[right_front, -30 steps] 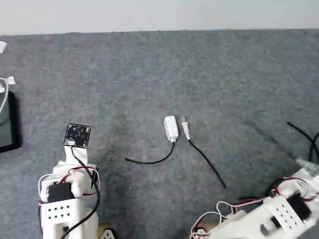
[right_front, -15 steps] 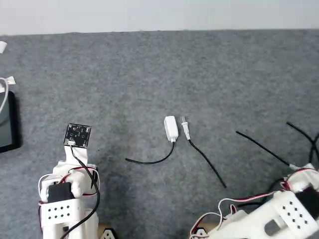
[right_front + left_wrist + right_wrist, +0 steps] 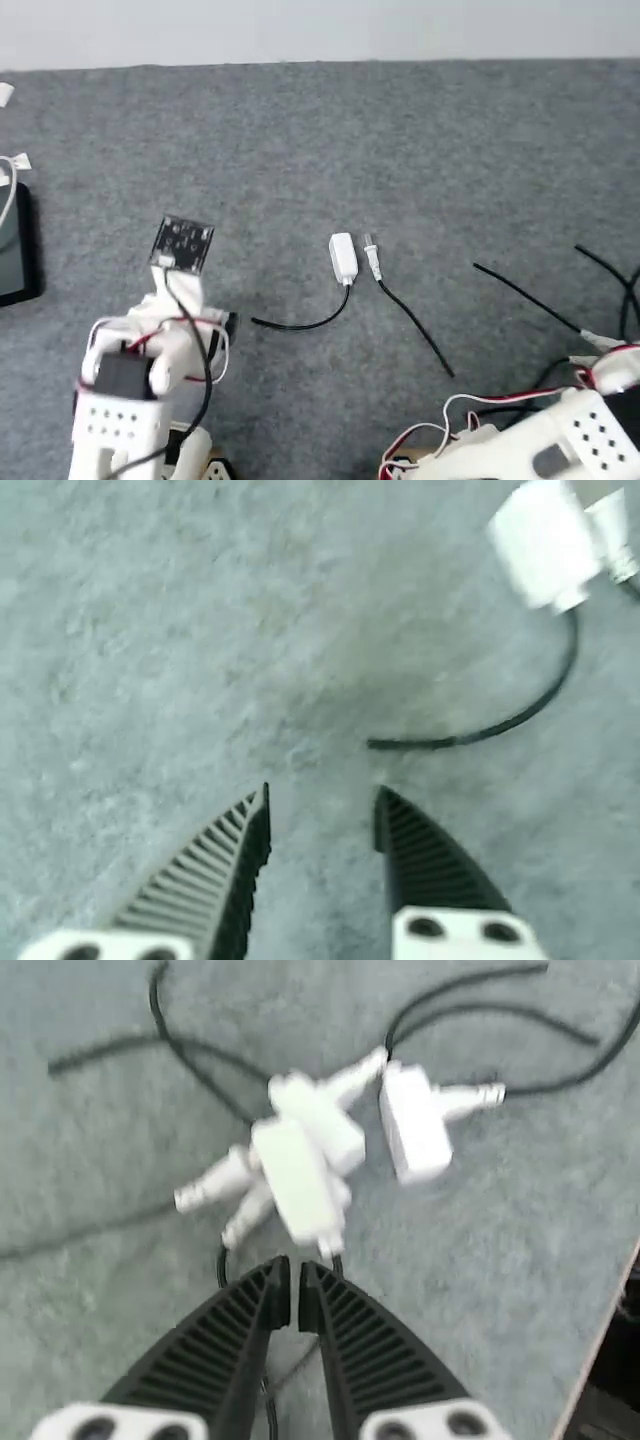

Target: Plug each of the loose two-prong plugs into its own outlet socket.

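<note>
Your left hand (image 3: pixel 322 815) hangs low over the gray table (image 3: pixel 300 130), its fingers apart with nothing between them. Out beyond it, near the middle of the table, lies a white socket (image 3: pixel 343 257). A white plug (image 3: pixel 372 258) lies just beside it, side by side across a narrow gap and not pushed in. The socket's black cord (image 3: pixel 300 322) curls back across the table, and in the left wrist view its loose end lies near your left fingertips. The plug's own lead (image 3: pixel 415 330) runs off toward the other arm.

Your right hand (image 3: pixel 294 1278) has its fingers together, almost touching, and nothing shows clamped between them. Just past the tips sits a heap of white sockets and plugs (image 3: pixel 300 1160), tangled among thin black cords. A separate socket (image 3: pixel 413 1132) lies just beside the heap.
</note>
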`<state>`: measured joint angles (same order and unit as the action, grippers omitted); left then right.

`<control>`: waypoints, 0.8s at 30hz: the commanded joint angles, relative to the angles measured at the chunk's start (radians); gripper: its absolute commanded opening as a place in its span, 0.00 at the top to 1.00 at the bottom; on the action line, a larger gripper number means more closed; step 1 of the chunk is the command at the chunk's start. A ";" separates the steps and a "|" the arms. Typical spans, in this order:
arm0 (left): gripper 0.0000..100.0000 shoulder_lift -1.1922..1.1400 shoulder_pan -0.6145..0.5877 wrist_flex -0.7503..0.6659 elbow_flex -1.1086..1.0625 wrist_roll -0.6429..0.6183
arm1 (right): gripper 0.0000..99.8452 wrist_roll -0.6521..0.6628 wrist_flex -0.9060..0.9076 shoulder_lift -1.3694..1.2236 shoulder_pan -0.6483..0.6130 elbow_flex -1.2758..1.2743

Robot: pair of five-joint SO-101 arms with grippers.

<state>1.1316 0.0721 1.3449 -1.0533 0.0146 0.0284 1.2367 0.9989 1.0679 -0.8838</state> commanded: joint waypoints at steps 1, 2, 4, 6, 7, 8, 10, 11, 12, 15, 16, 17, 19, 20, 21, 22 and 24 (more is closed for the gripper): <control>0.86 -0.262 0.069 -0.034 0.239 -0.078 | 0.99 0.023 0.045 0.074 -0.001 -0.032; 0.87 -0.311 0.081 -0.055 0.280 -0.091 | 0.99 0.011 0.041 0.102 -0.004 -0.072; 0.87 -0.384 0.120 -0.095 0.337 -0.140 | 0.99 -0.005 0.024 0.174 -0.027 -0.169; 0.88 -0.446 0.169 -0.158 0.348 -0.215 | 0.99 0.011 -0.002 0.257 -0.047 -0.296; 0.89 -0.477 0.195 -0.198 0.344 -0.258 | 0.99 0.032 -0.019 0.303 -0.047 -0.362; 0.89 -0.511 0.219 -0.235 0.331 -0.301 | 0.99 0.063 -0.030 0.348 -0.047 -0.425; 0.90 -0.583 0.276 -0.338 0.297 -0.373 | 0.99 0.126 -0.038 0.438 -0.047 -0.546; 0.91 -0.623 0.305 -0.400 0.275 -0.397 | 0.99 0.158 -0.042 0.481 -0.048 -0.591; 0.92 -0.661 0.331 -0.473 0.255 -0.416 | 0.99 0.184 -0.036 0.527 -0.048 -0.617; 0.95 -0.778 0.397 -0.694 0.214 -0.428 | 0.99 0.213 0.027 0.657 -0.059 -0.669; 0.96 -0.816 0.414 -0.749 0.213 -0.430 | 0.99 0.215 0.048 0.700 -0.074 -0.681; 0.96 -0.853 0.428 -0.793 0.223 -0.431 | 0.99 0.215 0.062 0.742 -0.093 -0.697; 0.97 -0.933 0.454 -0.841 0.271 -0.431 | 0.99 0.238 0.082 0.816 -0.120 -0.743; 0.98 -0.974 0.463 -0.850 0.305 -0.431 | 0.99 0.255 0.077 0.829 -0.134 -0.760; 0.98 -1.019 0.471 -0.853 0.341 -0.431 | 0.99 0.267 0.071 0.823 -0.151 -0.775; 0.98 -1.062 0.476 -0.855 0.383 -0.431 | 0.99 0.278 0.071 0.817 -0.160 -0.783; 0.98 -1.149 0.480 -0.853 0.472 -0.431 | 0.99 0.282 0.065 0.805 -0.163 -0.781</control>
<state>0.1143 0.5309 0.5317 -0.7587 -0.4058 0.2908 1.3027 1.7998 0.9221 -1.6617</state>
